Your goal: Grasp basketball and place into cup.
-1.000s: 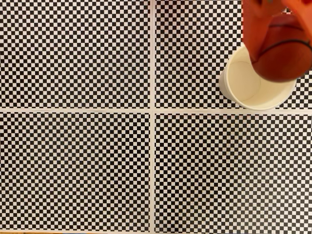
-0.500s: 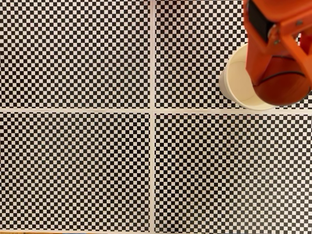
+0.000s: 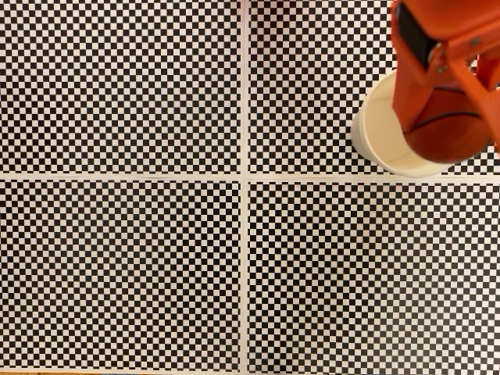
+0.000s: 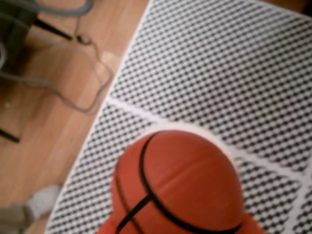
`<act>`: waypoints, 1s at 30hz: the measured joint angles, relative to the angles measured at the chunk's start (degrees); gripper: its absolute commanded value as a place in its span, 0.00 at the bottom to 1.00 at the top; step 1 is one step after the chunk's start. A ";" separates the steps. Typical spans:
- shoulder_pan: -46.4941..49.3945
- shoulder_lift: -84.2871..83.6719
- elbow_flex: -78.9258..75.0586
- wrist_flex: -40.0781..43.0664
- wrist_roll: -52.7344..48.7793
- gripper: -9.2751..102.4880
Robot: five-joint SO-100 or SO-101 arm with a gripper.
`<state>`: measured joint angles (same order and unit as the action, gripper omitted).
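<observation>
- The basketball [image 3: 447, 134] is being held by the gripper [image 3: 449, 117] directly above the cup [image 3: 375, 133] in the fixed view, overlapping the right part of the cup's mouth.
- The orange fingers [image 3: 410, 98] are being pressed against the ball on either side, so the gripper is judged to be closed around it about as far as the ball's width allows; nothing else is being carried.
- Whether the ball is being dipped below the cup's rim or kept just over it cannot be told from above.
- In the wrist view the basketball [image 4: 178, 187] is being seen close up at the bottom of the picture, with the checkered mat [image 4: 234, 73] beyond it; the cup is being hidden behind the ball there.
- The cup is being left standing upright on the checkered mat [image 3: 125, 258], near the mat's right edge and just above the white horizontal line, as the fixed view shows it.
- The placing step is judged to be in hand: the grasp is done and the ball is being positioned over the cup.
- For the next move, the ball is probably best centred slightly more toward the left of the cup's mouth, then released by opening the fingers, so that the rim is not struck and the light cup is not tipped.
</observation>
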<state>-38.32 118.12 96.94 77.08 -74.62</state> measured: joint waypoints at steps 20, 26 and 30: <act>0.00 0.62 0.97 -1.58 0.35 0.33; 0.18 0.70 1.58 -2.37 0.35 0.40; -0.35 1.85 2.37 -2.64 0.35 0.39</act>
<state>-38.67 119.97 99.32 74.44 -74.27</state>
